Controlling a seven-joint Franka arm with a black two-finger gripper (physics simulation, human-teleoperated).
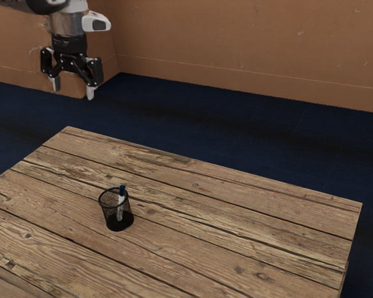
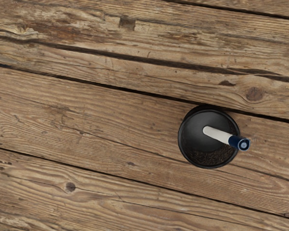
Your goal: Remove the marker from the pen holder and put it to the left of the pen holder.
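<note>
- The claw [image 1: 73, 88] is hanging open, its two fingers standing apart with nothing between them; it is hovering well above the pen holder [image 1: 106, 212];
- the marker [image 1: 120, 202] is standing inside the pen holder, leaning on its rim; its blue end is pointing up and poking out;
- the pen holder is standing upright on the wooden bench [image 1: 236, 242].
</note>
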